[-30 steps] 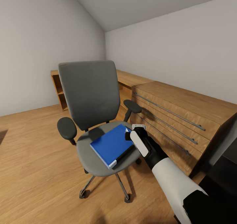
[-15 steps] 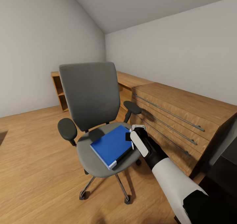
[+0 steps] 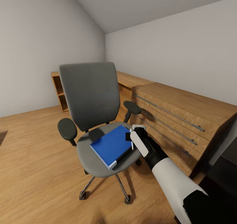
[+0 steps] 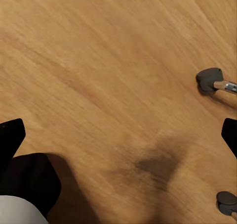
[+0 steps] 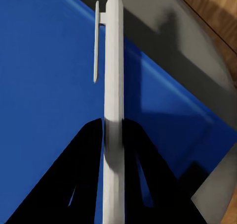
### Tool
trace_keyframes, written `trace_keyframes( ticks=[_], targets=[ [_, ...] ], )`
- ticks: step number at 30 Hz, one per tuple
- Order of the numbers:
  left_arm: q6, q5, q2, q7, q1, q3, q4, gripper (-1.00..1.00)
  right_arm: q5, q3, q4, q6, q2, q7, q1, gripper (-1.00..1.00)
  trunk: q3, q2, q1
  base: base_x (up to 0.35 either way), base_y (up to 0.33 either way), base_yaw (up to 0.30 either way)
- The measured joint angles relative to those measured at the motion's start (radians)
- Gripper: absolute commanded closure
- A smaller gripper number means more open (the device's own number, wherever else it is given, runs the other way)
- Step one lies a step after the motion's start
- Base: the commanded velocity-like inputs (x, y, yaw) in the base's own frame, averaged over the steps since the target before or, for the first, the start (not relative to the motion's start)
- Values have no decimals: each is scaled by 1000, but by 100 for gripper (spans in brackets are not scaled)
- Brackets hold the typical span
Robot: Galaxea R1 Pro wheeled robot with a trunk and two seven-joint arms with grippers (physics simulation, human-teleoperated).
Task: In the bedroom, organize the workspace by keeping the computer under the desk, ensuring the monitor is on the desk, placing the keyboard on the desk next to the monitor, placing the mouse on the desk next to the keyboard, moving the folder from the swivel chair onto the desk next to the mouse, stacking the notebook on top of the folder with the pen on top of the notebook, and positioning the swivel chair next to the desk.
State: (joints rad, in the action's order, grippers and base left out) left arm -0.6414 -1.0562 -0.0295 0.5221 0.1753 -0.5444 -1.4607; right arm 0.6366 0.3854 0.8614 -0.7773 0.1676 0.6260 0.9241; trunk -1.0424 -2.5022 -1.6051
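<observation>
Gripping a slim white clip pen (image 5: 113, 85), right gripper (image 3: 132, 135) fingers pinch it over the blue hardcover folder (image 3: 112, 145) on the grey swivel chair (image 3: 89, 95) seat. Left gripper (image 4: 118, 135): tips cut off at frame edges, wide apart, over wood-plank floor (image 4: 98, 61). Wooden drawer unit (image 3: 177, 115) just beside chair.

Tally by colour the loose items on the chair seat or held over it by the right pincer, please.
Blue: 1, the folder
White: 1, the pen in the right pincer
Total: 2
</observation>
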Motion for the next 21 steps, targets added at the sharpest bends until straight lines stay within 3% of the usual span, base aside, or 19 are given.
trace_keyframes(
  ticks=[10,21],
  targets=[
    [-1,1,0,0,0,2,5,-100,0,0,0,1,0,0,0,100,0,0,0,0,0,0],
    [-1,2,-1,0,1,3,6,-100,-2,2,30,-1,-2,0,-8,100,42,2,5,0,0,0]
  ],
)
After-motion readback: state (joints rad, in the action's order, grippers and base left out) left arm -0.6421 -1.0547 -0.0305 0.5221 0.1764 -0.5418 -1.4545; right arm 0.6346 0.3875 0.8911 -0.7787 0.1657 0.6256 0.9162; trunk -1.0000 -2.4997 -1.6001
